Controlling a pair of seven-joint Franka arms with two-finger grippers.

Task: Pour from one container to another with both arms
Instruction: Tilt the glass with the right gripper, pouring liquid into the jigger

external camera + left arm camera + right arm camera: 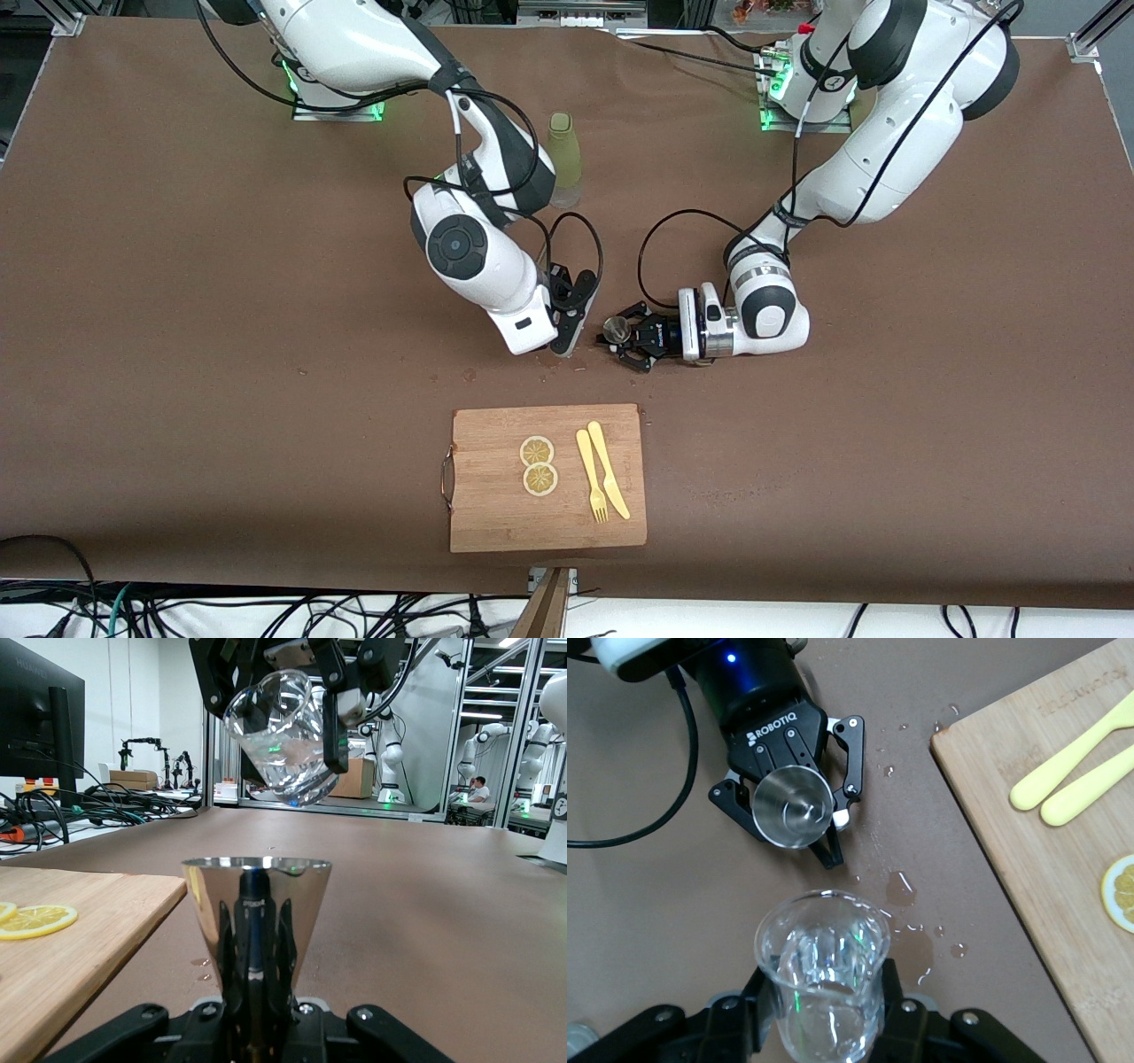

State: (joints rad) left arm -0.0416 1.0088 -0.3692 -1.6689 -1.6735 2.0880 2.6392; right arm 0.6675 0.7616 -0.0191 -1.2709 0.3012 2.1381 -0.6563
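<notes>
Steel cone cup (792,809) clamped in left gripper (631,336), clear glass (822,979) clamped in right gripper (567,341), beside board edge (545,409).

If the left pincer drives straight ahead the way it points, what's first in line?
Probably the right pincer with its tilted clear glass, raised above the metal cup the left pincer holds. Depth is unclear.
</notes>
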